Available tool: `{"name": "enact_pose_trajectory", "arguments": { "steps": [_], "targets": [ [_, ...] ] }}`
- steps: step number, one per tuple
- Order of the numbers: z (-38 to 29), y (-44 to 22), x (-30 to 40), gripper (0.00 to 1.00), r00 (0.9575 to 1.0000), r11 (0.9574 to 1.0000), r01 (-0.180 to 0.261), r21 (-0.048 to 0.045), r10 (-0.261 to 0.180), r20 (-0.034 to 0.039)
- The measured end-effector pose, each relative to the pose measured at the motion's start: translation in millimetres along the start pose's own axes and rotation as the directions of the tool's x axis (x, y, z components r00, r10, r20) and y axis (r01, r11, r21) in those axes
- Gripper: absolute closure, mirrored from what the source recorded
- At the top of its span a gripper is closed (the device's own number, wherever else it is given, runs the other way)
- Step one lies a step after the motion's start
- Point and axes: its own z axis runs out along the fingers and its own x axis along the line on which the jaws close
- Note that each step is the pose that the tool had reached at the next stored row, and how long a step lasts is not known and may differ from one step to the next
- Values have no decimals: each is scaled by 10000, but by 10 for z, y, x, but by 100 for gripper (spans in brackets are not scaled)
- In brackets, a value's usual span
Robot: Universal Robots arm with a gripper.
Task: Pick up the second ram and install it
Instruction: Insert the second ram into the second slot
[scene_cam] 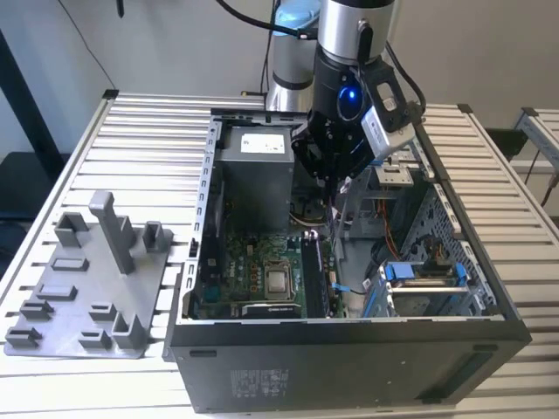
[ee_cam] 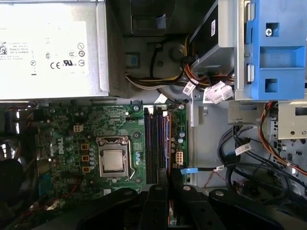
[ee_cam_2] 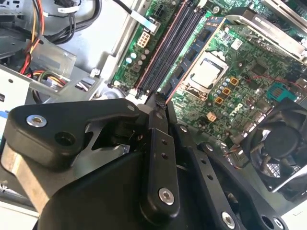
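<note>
claw [ee_cam_2: 156,103] pinched shut on the second ram [scene_cam: 334,229] | stick hangs upright, right above the memory slots [ee_cam: 156,143] | long axis along them

You see an open case [scene_cam: 349,349] lying on a slatted table [scene_cam: 148,140]. Inside it, the green board [ee_cam: 72,143] carries a bare processor [ee_cam: 113,160] in its socket, just beside the long black slots [ee_cam: 152,143]. A grey supply box [ee_cam: 50,48] sits against the board's edge. A blue bracket [ee_cam: 276,48] stands near bundled cables [ee_cam: 163,81]. A fan [ee_cam_2: 278,143] shows in the second wrist view. A grey fixture [scene_cam: 87,297] rests on the table at the exterior view's left.
</note>
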Motion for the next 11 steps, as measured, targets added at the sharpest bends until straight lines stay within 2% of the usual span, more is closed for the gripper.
{"name": "enact_pose_trajectory", "arguments": {
  "steps": [11],
  "targets": [
    [0,0,0,86,10000,10000,2,0,-2,-3]
  ]
}}
